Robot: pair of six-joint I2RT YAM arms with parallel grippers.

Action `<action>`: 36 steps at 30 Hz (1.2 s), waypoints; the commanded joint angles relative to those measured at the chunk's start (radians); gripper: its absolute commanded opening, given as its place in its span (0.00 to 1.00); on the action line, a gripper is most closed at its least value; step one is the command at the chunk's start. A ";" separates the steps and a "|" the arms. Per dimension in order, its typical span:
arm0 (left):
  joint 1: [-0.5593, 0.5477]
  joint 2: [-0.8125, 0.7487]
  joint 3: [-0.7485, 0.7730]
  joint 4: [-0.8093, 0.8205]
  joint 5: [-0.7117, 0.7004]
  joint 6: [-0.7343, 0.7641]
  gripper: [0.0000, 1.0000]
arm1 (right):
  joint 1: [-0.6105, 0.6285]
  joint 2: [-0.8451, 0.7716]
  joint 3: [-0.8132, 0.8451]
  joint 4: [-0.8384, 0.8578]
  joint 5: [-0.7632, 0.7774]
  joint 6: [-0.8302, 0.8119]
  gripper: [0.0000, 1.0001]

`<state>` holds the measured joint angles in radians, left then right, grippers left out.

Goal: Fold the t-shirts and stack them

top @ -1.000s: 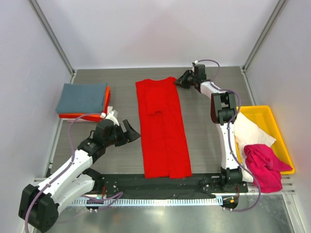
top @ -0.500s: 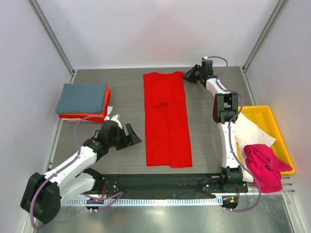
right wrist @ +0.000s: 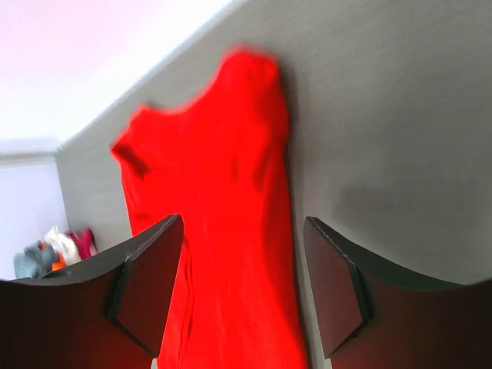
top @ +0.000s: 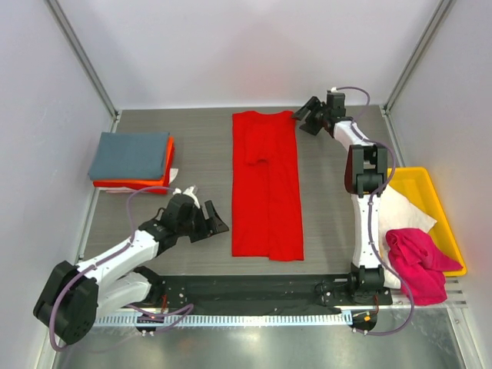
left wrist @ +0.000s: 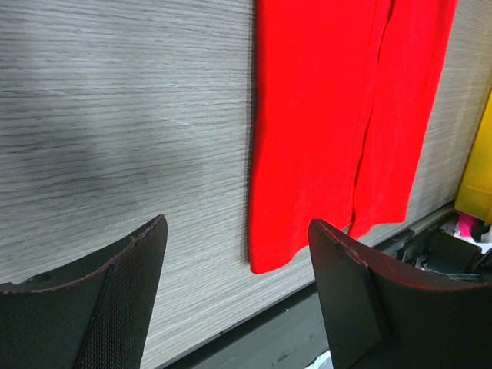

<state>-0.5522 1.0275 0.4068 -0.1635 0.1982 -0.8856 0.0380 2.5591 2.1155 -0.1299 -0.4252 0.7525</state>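
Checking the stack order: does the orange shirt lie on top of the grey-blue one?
No, the folded grey-blue shirt lies on top, with the orange shirt showing beneath its edge.

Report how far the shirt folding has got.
Done: the grey-blue shirt lies folded on the folded orange shirt at far left. In hand: the red shirt lies mid-table as a long narrow strip, not yet folded short; the left pincer and right pincer both stand open, off it. Left: the white shirt and magenta shirt, crumpled at the yellow tray.
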 commanded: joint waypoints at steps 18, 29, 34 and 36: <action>-0.046 0.095 -0.003 0.159 0.043 -0.033 0.74 | 0.121 -1.065 -1.123 -0.046 0.146 -0.151 0.64; -0.071 0.135 0.016 0.188 0.058 -0.059 0.74 | 0.197 -1.396 -1.470 -0.254 0.284 -0.065 0.54; -0.117 0.192 0.046 0.188 0.061 -0.067 0.63 | 0.249 -1.448 -1.540 -0.292 0.261 -0.047 0.53; -0.136 0.223 0.064 0.183 0.055 -0.073 0.59 | 0.270 -1.449 -1.557 -0.303 0.232 -0.030 0.50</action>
<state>-0.6628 1.2213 0.4232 -0.0147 0.2409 -0.9455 0.2844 1.1313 0.5781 -0.4088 -0.1753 0.6891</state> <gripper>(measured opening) 0.601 0.516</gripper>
